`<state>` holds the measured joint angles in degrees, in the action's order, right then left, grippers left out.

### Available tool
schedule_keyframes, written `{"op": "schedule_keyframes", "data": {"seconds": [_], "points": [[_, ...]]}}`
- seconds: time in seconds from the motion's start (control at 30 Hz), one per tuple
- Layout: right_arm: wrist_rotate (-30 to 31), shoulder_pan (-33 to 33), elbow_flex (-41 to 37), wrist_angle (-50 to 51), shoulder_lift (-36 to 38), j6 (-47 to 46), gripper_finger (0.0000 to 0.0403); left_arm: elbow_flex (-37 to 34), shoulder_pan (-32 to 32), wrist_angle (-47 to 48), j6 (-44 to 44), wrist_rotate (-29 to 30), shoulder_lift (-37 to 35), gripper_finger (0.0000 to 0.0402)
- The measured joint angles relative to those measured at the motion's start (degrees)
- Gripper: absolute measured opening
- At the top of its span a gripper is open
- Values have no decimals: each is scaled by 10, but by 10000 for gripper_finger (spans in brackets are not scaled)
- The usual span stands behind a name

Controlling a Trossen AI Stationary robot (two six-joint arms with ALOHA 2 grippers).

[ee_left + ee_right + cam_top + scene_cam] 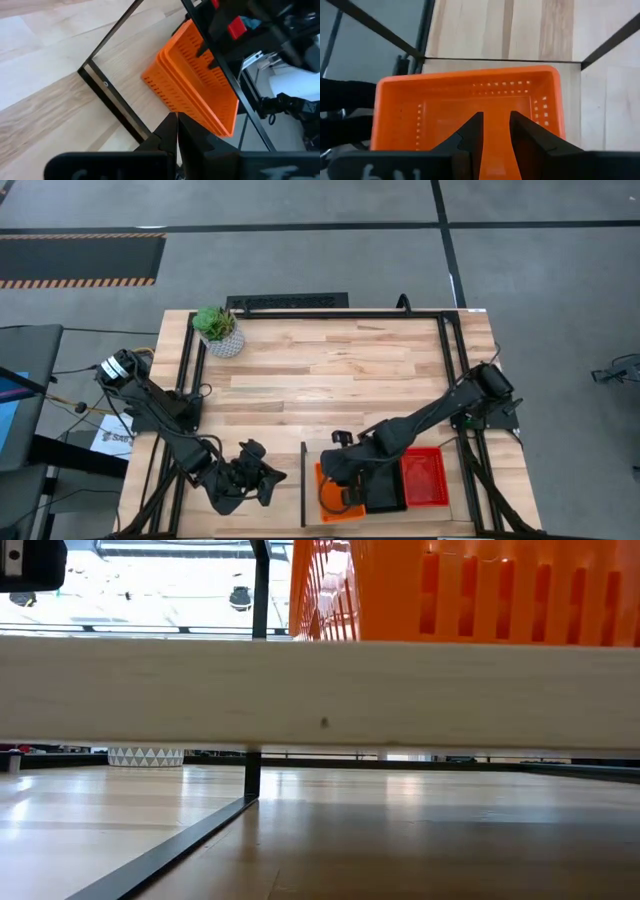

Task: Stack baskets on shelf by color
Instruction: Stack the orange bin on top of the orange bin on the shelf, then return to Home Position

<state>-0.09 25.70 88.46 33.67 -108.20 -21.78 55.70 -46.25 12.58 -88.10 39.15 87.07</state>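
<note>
A stack of orange mesh baskets (335,502) stands on the left end of the shelf (320,690) at the table's near edge. In the low view the orange baskets (480,590) rest by their bottoms on the light board. A red basket (425,477) sits on the shelf's right end. Something dark between the two is partly hidden by my right arm. My right gripper (496,135) hangs over the hollow of the top orange basket (470,100), fingers open by a narrow gap. My left gripper (176,132) is shut and waits left of the shelf (262,477).
A small potted plant (218,330) stands near the table's far left corner; its patterned pot (145,755) shows under the shelf board. Thin black frame bars (115,100) edge the shelf's left end. Bare wood (330,375) spreads across the table's middle.
</note>
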Motion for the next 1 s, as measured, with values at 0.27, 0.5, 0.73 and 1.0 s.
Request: {"op": "schedule_keyframes", "data": {"seconds": [0.27,0.5,0.73,1.0], "points": [[45,-10,1,37,-28,-7,118,0,0,-1,0,11,0,0],[65,-11,1,48,-28,-17,118,0,-1,5,-1,10,0,0],[42,-5,26,85,-6,-11,118,0,-1,-11,-24,27,-12,0],[82,-3,84,135,152,65,118,0,3,-127,201,53,-176,0]]}}
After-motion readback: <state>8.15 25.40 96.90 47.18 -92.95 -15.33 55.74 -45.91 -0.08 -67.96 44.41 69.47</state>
